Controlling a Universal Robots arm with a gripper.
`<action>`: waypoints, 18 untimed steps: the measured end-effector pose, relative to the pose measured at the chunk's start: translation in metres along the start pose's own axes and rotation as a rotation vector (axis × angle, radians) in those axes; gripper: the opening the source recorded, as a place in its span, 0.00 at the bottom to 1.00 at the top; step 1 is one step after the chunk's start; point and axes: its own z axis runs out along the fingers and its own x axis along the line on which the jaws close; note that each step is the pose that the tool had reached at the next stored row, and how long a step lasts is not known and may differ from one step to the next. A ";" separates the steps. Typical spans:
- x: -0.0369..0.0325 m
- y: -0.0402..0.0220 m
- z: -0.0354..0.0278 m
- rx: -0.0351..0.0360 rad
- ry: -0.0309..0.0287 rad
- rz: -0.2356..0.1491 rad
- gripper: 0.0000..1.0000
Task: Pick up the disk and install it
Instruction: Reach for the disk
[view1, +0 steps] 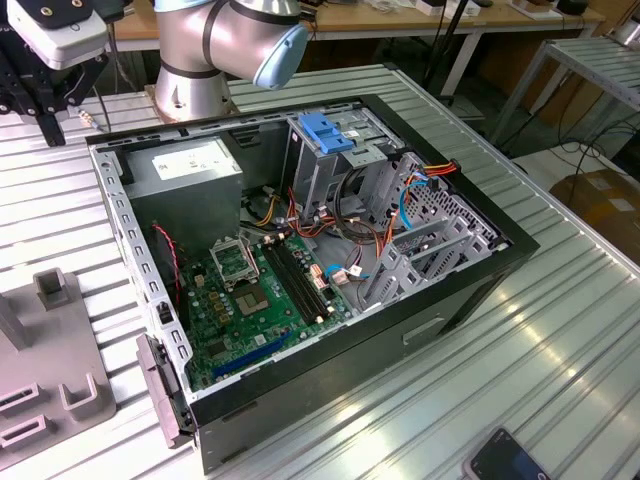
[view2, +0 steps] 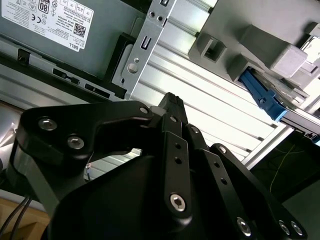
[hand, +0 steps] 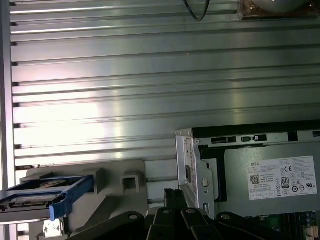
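The disk, dark with blue plastic side rails, rests in a grey holder on the ribbed metal table; in the second wrist view the disk sits in the same holder. My gripper hangs above the table between that holder and the corner of the open computer case, apart from the disk. Its black fingertips are pressed together with nothing between them. In the exterior view the gripper is at the far left, beyond the case's back corner.
The open computer case lies on its side on the table, motherboard exposed. Inside are a grey power-supply box with a white label and a metal drive cage with a blue handle. A phone lies near the front edge.
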 end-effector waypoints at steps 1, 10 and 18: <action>0.0000 0.0000 0.0000 0.0000 0.0000 0.000 0.10; 0.0087 -0.0007 -0.0003 0.0000 0.0000 0.000 0.10; 0.0215 -0.0016 -0.0006 0.0000 0.0000 0.000 0.10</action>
